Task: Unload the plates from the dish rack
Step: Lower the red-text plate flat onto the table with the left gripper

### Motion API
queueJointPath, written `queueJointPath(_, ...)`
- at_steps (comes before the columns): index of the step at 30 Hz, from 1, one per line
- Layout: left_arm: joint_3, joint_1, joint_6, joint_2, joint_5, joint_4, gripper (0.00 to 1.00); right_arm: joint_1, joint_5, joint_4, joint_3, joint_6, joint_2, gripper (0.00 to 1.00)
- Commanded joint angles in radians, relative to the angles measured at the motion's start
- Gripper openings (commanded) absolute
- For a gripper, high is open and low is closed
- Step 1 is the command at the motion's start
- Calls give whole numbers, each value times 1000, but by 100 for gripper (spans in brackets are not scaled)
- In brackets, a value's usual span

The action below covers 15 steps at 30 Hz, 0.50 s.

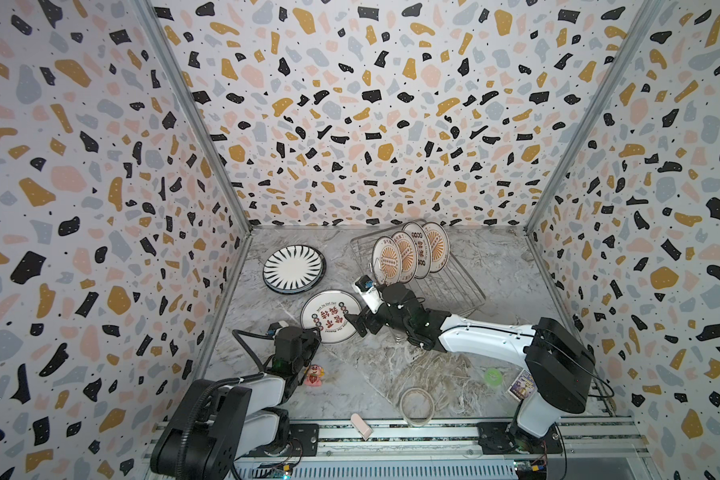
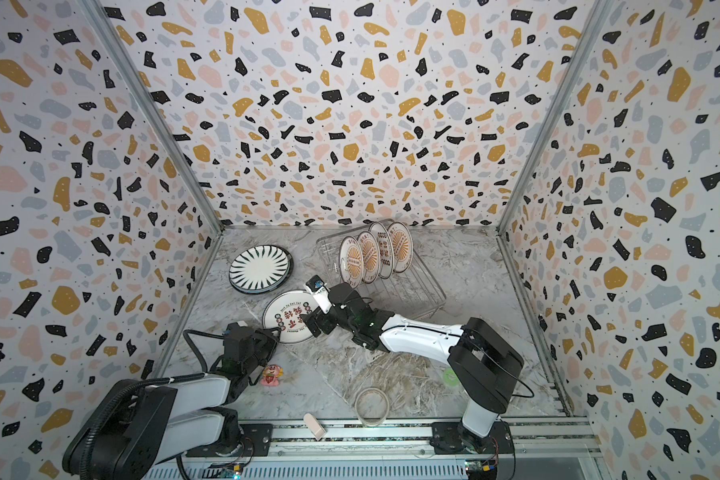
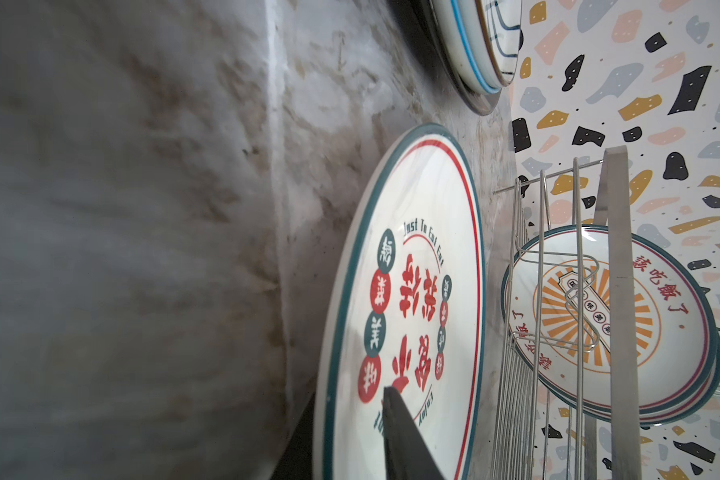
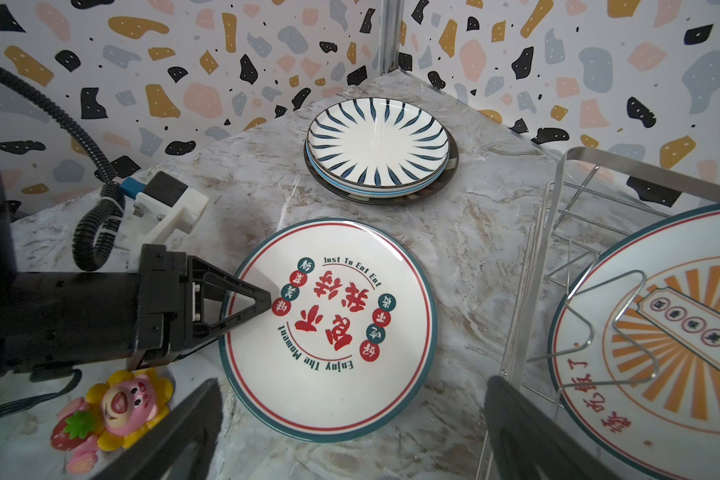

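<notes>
- left gripper [image 4: 265, 303] straddles rim of character plate [image 4: 329, 332], left of dish rack [image 1: 454, 286]; clamped or loose, cannot tell
- right gripper [image 4: 352, 386]: jaws wide apart, empty

The round white plate with a green rim [image 4: 329, 328] lying on the table says "Just To Eat Eat" and "Enjoy The Moment". The orange sunburst plate [image 4: 691, 374] shows red Chinese characters.

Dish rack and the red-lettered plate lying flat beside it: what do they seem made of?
Dish rack: likely stainless or chromed steel wire, bright silver with glints along thin rods. Red-lettered plate: probably glazed ceramic, glossy white with soft reflections under a crisp print; melamine cannot be ruled out.
</notes>
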State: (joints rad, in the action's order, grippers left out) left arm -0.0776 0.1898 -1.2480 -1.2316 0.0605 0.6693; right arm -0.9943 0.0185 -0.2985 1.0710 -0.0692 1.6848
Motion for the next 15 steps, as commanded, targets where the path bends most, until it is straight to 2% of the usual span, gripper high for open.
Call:
queueJointPath(1,-31,-6,7,-24,-21,69,26,-6,11,15,44,8,1,99)
queueJointPath(3,-33,-6,9,-43,-24,85,27,-6,15,16,43,7,-1,99)
queueJointPath(7,-35,-6,12,-72,-58,110,38,-7,24,18,41,8,-5,99)
queueJointPath(11,-39,-6,18,-102,-70,137,43,-8,29,16,35,7,-10,99)
queueJointPath(14,-34,-6,19,-97,-114,133,61,-7,37,14,28,6,-21,99)
queueJointPath(15,-31,-6,21,-91,-124,133,72,-9,39,12,23,6,-24,99)
